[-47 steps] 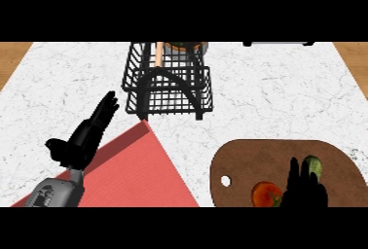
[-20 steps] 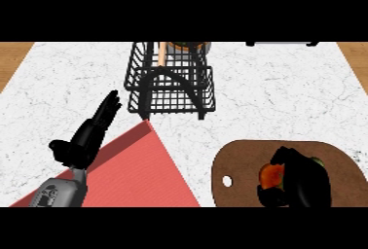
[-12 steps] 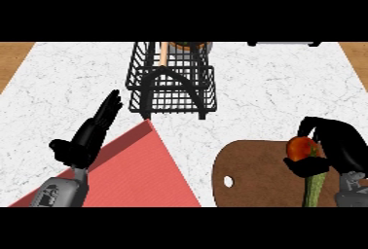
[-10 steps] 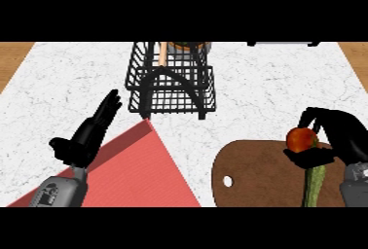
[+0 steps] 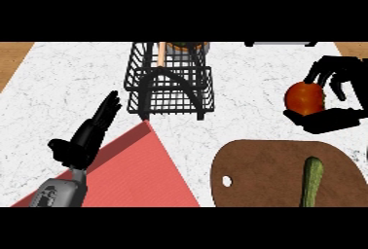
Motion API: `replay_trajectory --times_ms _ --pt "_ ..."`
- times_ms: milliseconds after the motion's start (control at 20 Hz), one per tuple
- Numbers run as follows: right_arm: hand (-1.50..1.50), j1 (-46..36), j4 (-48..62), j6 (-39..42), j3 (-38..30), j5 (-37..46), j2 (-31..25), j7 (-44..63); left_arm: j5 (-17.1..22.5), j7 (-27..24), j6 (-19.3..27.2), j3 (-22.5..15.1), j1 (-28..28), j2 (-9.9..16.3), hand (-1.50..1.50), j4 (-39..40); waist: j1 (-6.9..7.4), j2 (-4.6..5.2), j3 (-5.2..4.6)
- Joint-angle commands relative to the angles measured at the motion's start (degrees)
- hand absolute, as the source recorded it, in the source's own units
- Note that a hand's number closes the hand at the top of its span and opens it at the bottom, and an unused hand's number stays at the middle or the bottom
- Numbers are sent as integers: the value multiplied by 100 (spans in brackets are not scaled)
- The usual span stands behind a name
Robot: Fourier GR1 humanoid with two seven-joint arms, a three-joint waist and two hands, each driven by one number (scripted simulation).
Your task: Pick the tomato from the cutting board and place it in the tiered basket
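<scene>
White marble counter (image 5: 64, 78): black tiered basket (image 5: 171, 85), red mat (image 5: 137, 175), brown cutting board (image 5: 273, 170).

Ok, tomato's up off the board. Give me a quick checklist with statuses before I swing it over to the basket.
1. Tomato held: ok, the right hand is curled round it.
2. Tomato clear of the cutting board: ok, it shows over the white counter beyond the board's far edge.
3. Tiered basket position: ok, it stands upright to the left of the tomato.
4. Path to the basket: ok, only bare counter shows between them.
5. Left hand out of the way: ok, open and resting at the view's left by the red mat.
6. Room in the basket's top tier: cannot tell, something already sits there.
</scene>
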Motion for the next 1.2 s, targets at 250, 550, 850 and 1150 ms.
replay_trajectory --times_ms 250,550,850,1150 --pt "150 -2495 401 251 379 -269 700 1954 -111 -47 -3 -10 -180 -243 0 676 46 67 -66" --pt "150 -3931 1795 -10 325 -156 1093 2492 -310 112 144 -199 -158 -463 0 453 91 80 -62" --pt "150 -4808 3241 -519 391 160 1382 2079 -107 -24 -173 -14 149 -282 0 219 141 83 -60" --pt "150 -5236 4693 -1020 511 381 1896 1559 -272 -152 -162 -40 101 -307 0 313 185 121 -63"
